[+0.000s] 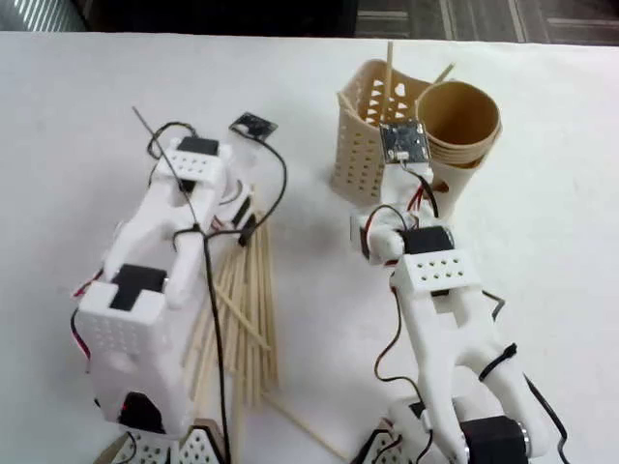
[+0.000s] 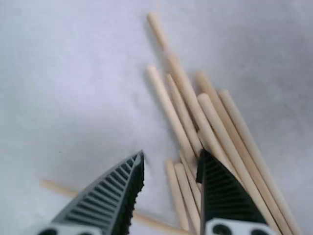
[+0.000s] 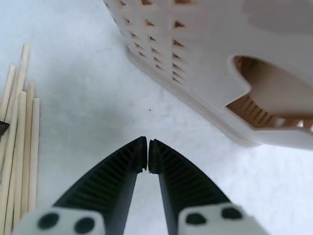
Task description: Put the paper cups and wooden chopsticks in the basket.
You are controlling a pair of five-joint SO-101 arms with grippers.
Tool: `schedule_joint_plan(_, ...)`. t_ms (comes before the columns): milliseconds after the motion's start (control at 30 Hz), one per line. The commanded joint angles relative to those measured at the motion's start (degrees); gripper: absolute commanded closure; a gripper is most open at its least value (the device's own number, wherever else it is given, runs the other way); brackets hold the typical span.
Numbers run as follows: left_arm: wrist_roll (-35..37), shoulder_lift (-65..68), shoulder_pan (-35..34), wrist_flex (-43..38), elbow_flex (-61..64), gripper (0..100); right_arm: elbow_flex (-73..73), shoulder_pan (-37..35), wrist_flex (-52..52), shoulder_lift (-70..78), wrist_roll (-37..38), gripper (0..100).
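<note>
High view: wooden chopsticks (image 1: 247, 309) piled loose on table (image 1: 58, 116); basket (image 1: 360, 155) upright, a few chopsticks standing inside; paper cups (image 1: 462, 121) stacked, in basket's right part. Left wrist view: left gripper (image 2: 171, 154) spread open over chopstick ends, nothing held. Right wrist view: right gripper (image 3: 147, 144) clenched, empty, near basket wall.

No legible text or signs.

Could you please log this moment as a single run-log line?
left gripper open over chopsticks | right gripper shut, empty, near basket | paper cups in basket | other chopsticks in basket
</note>
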Motion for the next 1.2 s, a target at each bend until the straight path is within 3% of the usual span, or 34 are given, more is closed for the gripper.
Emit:
schedule_joint_plan(0,0.7,-0.3,2.1,2.2,-3.9,82,-0.3,0.6,-0.7,-1.4,-0.4,98.1)
schedule_joint_plan(467,0.8,4.4,2.2,2.5,-5.4,82,-0.3,0.6,-0.4,-1.4,-0.3,98.1)
schedule_joint_plan(733,3.3,5.8,2.2,2.5,-5.4,92,-0.3,2.4,-0.5,-1.4,-0.4,98.1)
schedule_joint_plan(1000,3.2,5.8,0.5,5.8,-5.5,91,-0.3,2.6,-0.5,-1.4,-0.4,98.1)
schedule_joint_plan(1167,3.4,5.6,-1.0,5.8,-5.5,82,-0.3,2.6,-0.5,-1.4,-0.4,98.1)
